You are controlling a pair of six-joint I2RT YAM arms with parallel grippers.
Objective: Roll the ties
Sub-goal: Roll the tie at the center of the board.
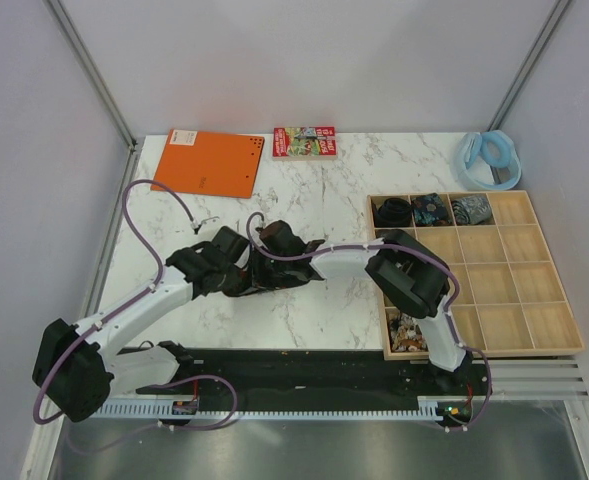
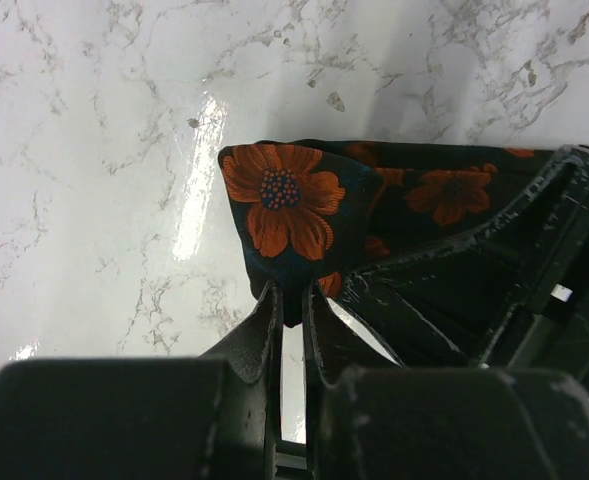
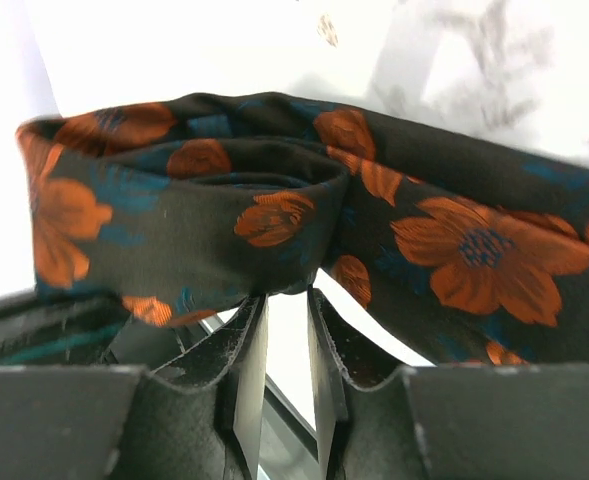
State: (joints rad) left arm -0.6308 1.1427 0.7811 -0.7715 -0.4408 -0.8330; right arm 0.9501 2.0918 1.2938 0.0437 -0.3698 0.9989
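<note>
The black tie with orange-red flowers [image 1: 256, 275] lies partly coiled on the marble table between my two grippers. My left gripper [image 2: 292, 292] is shut on the edge of its folded end [image 2: 284, 205]. My right gripper [image 3: 286, 292] is partly open at the lower edge of the coil [image 3: 224, 210], with the loose length running off to the right. In the top view the left gripper [image 1: 236, 262] and the right gripper [image 1: 274, 258] meet over the tie. Three rolled ties [image 1: 430, 210] sit in the top row of the wooden tray.
A wooden compartment tray [image 1: 534, 290] stands at the right, with a patterned roll [image 1: 406, 333] in its near-left cell. An orange notebook [image 1: 209, 161] and a small colourful box [image 1: 303, 141] lie at the back. A pale blue ring [image 1: 489, 155] lies at the back right.
</note>
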